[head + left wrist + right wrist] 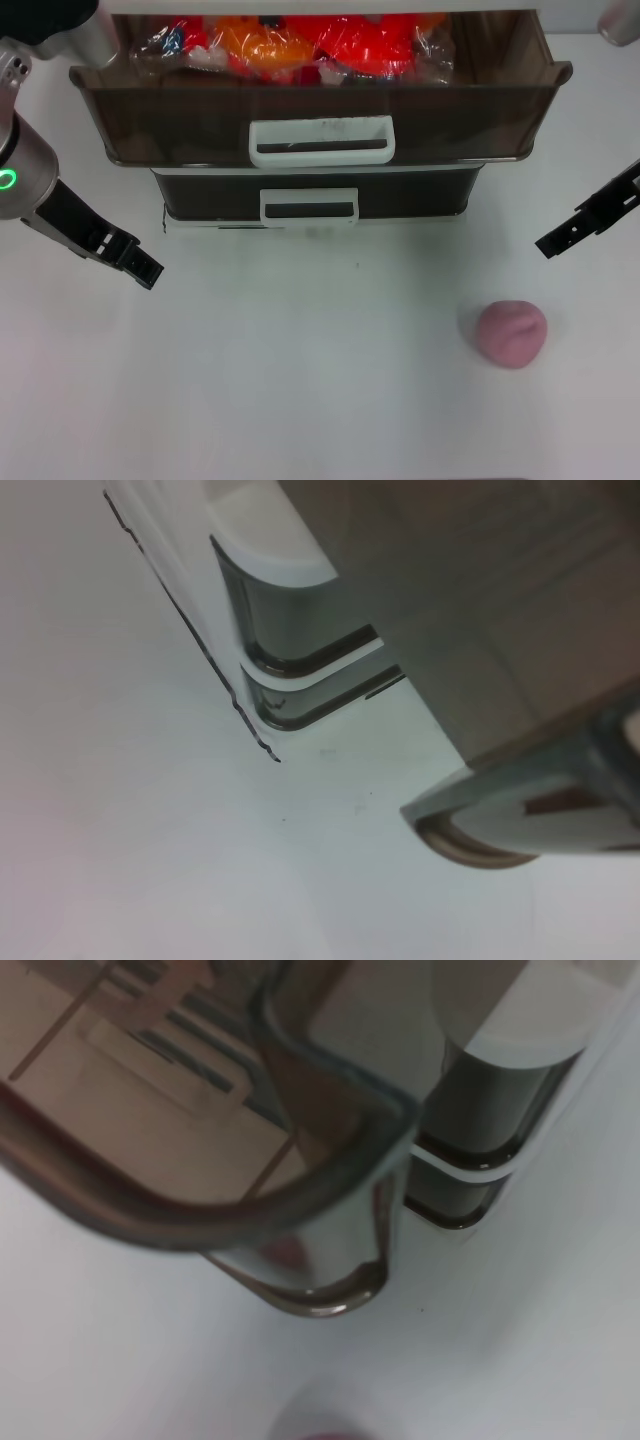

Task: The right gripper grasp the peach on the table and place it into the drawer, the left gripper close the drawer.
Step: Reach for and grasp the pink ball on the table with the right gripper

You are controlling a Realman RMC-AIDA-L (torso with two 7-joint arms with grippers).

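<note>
peach on table, crease toward the open drawer

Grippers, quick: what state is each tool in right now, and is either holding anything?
Left gripper: holding nothing, hovering over the table; open or closed cannot be told.
Right gripper: holding nothing, up and right of the peach; cannot be told.
</note>
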